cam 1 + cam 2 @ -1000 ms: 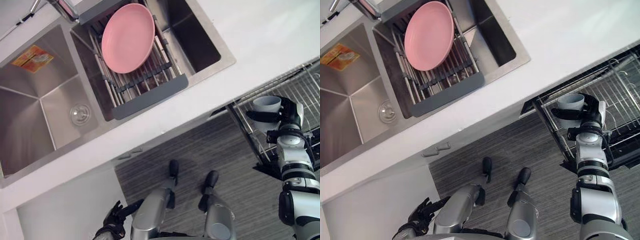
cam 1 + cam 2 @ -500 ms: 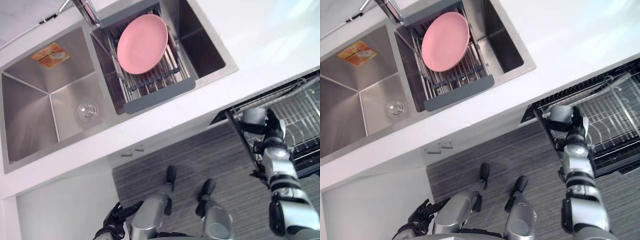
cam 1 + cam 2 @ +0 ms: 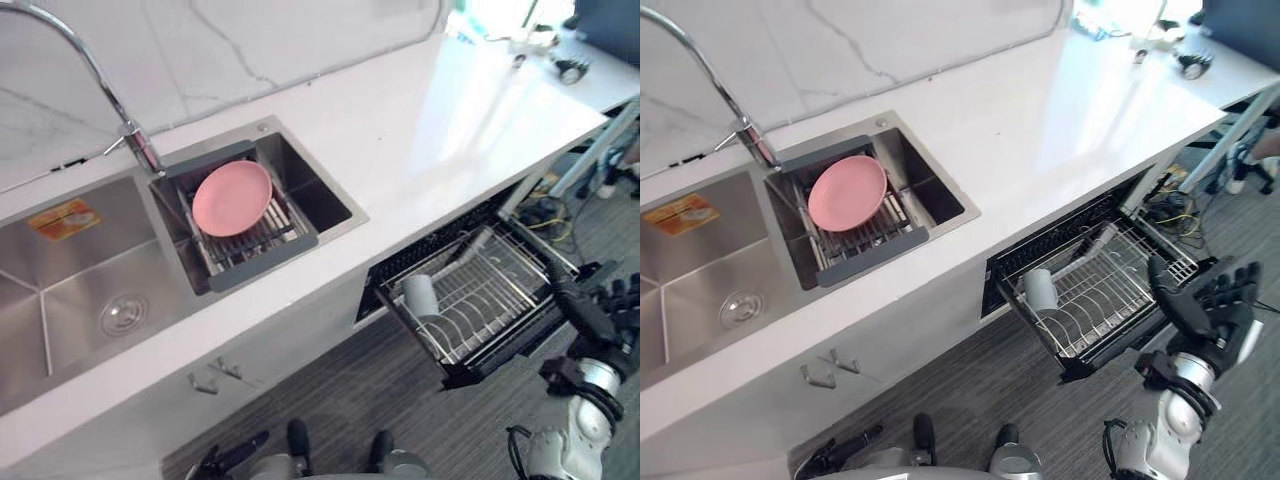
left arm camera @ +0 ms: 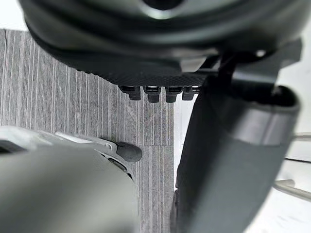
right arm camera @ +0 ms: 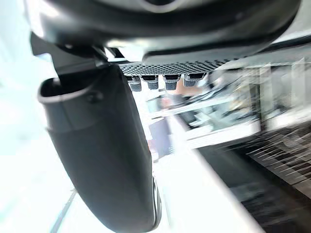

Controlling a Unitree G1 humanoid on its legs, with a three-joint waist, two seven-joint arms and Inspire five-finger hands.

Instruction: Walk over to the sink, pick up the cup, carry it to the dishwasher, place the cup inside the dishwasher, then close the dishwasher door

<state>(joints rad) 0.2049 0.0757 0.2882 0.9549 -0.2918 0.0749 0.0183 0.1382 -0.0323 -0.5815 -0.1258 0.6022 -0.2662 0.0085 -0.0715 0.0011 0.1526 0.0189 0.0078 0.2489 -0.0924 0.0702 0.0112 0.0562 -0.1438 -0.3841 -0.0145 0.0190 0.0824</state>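
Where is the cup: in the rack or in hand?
In the rack: the cup sits in the pulled-out dishwasher rack; right hand open, apart from it.

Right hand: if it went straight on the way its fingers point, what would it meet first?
Probably nothing soon: the open right hand points past the rack's outer corner toward the room beyond. Its thumb side would pass near that corner, though depth is unclear.
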